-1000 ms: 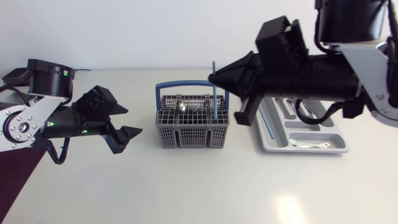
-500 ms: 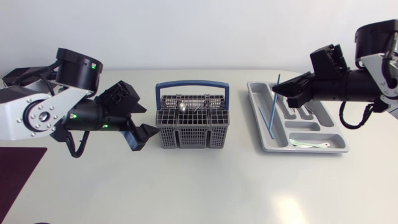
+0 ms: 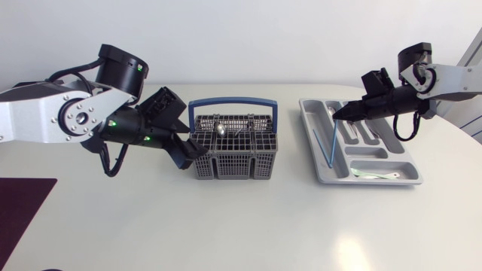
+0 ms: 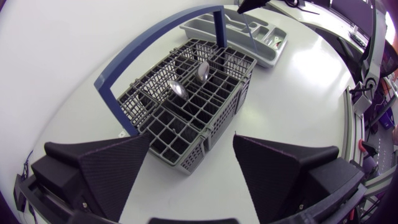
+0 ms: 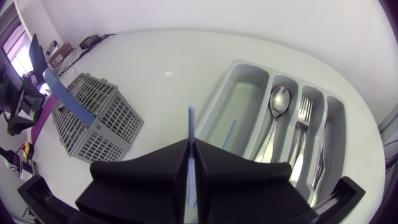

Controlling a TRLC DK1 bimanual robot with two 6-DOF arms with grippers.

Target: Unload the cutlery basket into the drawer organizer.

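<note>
The grey cutlery basket point(image 3: 232, 154) with a blue handle point(image 3: 232, 104) stands mid-table and holds two spoons point(image 4: 177, 89). My left gripper point(image 3: 184, 153) is open at the basket's left side; in the left wrist view the basket point(image 4: 199, 118) lies just ahead of the gripper point(image 4: 193, 180), whose fingers are spread. My right gripper point(image 3: 343, 113) is shut on a thin blue stick point(image 3: 330, 143) that hangs over the left long compartment of the grey drawer organizer point(image 3: 410, 179). The right wrist view shows the stick point(image 5: 191, 134) pinched in the gripper point(image 5: 191, 158) above the organizer point(image 5: 214, 118).
In the organizer lie another blue stick point(image 5: 230, 133), a spoon point(image 5: 278, 102), a fork point(image 5: 302, 115) and a pale green-tipped piece point(image 3: 374, 175). A dark mat point(image 3: 19, 207) sits at the table's front left corner.
My right arm carried the blue stick from the basket across to the organizer and lowered it over the left compartment. My left arm swung in to the basket's left side.
</note>
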